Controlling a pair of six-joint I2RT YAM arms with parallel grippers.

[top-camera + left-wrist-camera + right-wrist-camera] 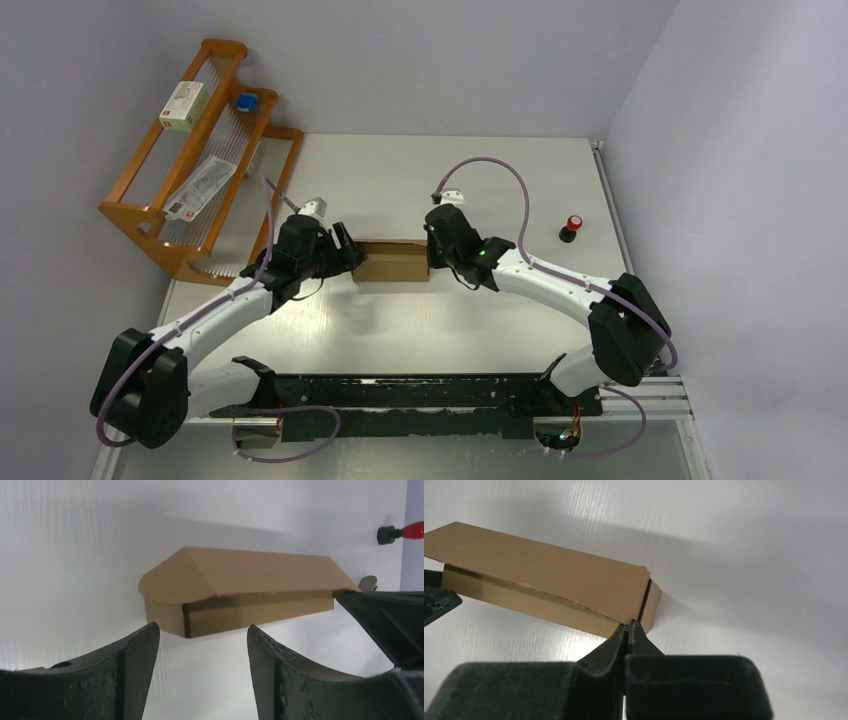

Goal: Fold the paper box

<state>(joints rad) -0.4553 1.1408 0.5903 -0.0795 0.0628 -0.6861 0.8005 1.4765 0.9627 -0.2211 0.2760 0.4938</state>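
The paper box (392, 262) is a small brown cardboard box lying mid-table, its lid flap slanting down over the body with a side flap drooping at the left end (175, 582). My left gripper (350, 252) stands open just left of that end, and nothing lies between its fingers (202, 630). My right gripper (434, 258) is shut, with its joined tips (630, 625) pressed against the lid's serrated edge at the right-hand corner of the box (549, 575). No cardboard shows between the right jaws.
An orange wooden rack (150, 215) stands at the back left, holding a small white box (185, 105), a blue item (245, 101) and a flat packet (200, 187). A red-handled stamp (571, 228) sits to the right of the box. Walls close in behind and on both sides.
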